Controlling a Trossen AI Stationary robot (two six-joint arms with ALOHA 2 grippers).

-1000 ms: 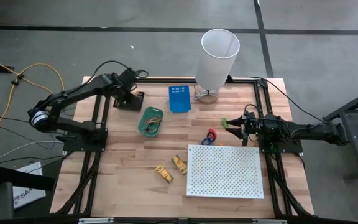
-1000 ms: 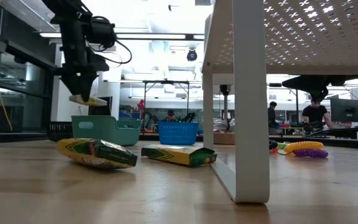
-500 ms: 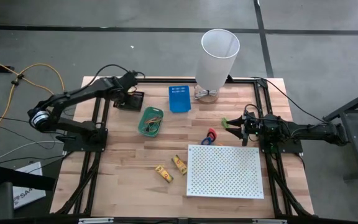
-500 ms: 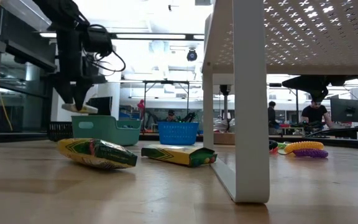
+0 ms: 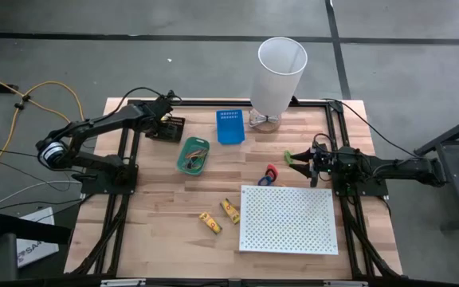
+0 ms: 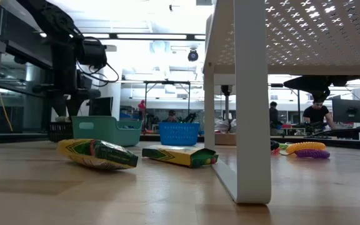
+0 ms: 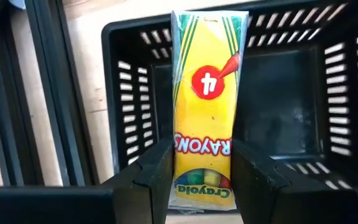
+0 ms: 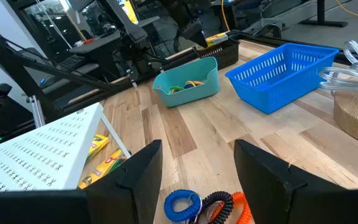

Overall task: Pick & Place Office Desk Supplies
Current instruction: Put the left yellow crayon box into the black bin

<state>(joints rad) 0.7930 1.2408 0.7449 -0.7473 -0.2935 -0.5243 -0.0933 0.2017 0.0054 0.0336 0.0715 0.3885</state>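
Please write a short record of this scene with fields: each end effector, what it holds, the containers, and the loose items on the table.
left end effector: shut on a Crayola crayon pack, lowered into the black slotted basket
right end effector: open, holds nothing, waits at the table's right side
green bin: holds rubber bands
blue basket: empty
loose crayon packs: two, lying left of the white perforated board
coiled loops: beside the board's far corner
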